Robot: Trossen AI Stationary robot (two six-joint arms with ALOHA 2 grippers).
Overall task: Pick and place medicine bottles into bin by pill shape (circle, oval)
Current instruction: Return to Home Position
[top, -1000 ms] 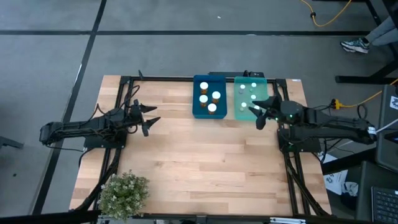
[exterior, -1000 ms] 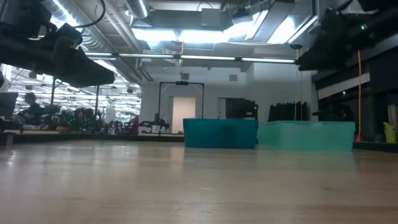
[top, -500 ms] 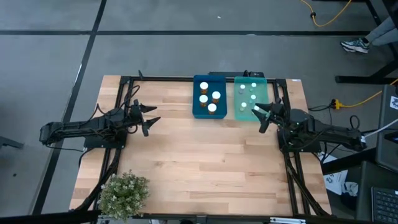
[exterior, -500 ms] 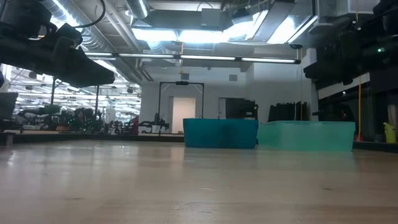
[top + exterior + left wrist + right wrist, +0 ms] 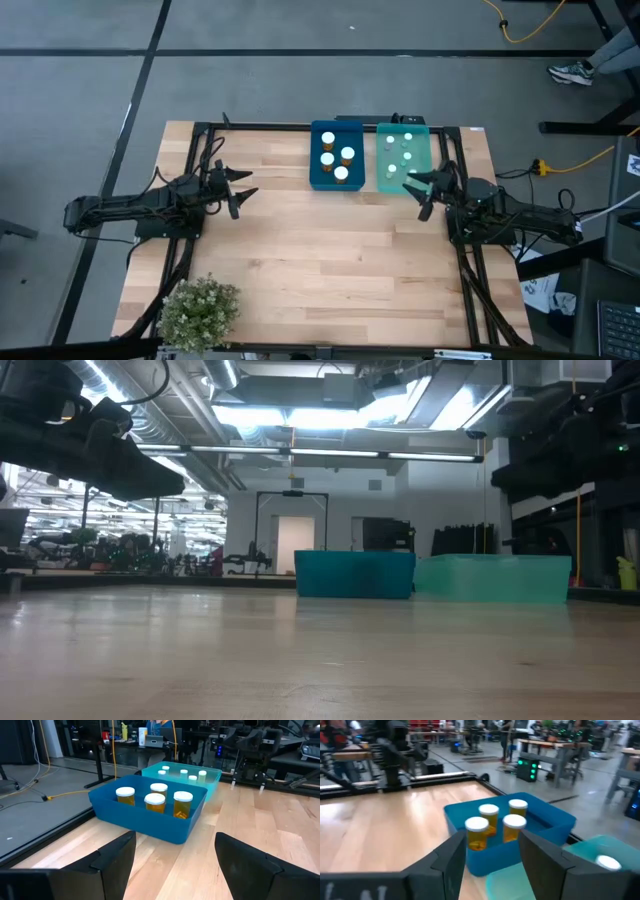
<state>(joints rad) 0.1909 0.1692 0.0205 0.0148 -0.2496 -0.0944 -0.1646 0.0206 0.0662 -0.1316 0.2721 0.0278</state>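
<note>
Several amber medicine bottles (image 5: 338, 158) with white caps stand upright in the dark blue bin (image 5: 318, 128) at the table's far middle. Several smaller pale bottles (image 5: 403, 150) stand in the teal bin (image 5: 383, 185) beside it on the right. My left gripper (image 5: 244, 188) hovers open and empty over the table's left part, pointing level at the bins (image 5: 150, 822). My right gripper (image 5: 415, 193) is open and empty too, just off the teal bin's near right corner. In its wrist view the amber bottles (image 5: 478, 832) show between its fingers, farther off.
A potted plant (image 5: 200, 310) stands at the near left corner. Black frame rails (image 5: 190, 250) run along the table's left and right sides under the arms. Bare wood (image 5: 330, 250) stretches between the arms, in front of the bins.
My right gripper has stayed close to the teal bin's near corner. It has sunk and levelled out, mostly in the first half second. Its fingers stay apart. The bottles and bins have not moved.
</note>
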